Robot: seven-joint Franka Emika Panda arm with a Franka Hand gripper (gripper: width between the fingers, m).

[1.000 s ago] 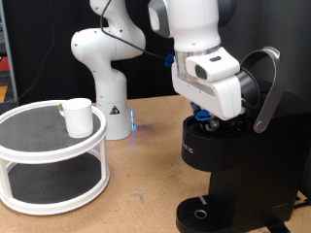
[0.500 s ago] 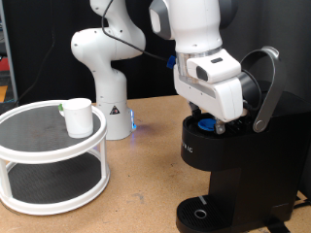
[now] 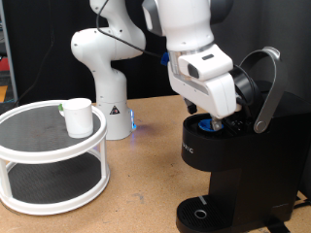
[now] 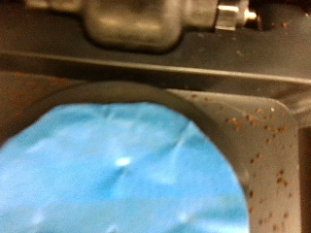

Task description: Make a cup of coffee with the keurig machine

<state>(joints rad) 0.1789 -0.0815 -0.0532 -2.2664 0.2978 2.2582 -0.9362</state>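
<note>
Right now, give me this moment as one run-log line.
gripper: over open keurig machine | blue-topped pod: seated in chamber | lid handle: raised | cup: on white two-tier stand, apart from machine

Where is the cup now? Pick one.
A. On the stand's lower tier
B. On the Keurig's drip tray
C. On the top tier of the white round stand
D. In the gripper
C: the cup sits on the stand's top tier, well apart from the Keurig and the gripper.

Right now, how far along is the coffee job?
Done: the keurig machine has its lid up and a blue-topped pod sits in the chamber. In hand: the gripper hangs just over that pod. Left: the cup is on the white tiered stand, not on the drip tray.
</note>
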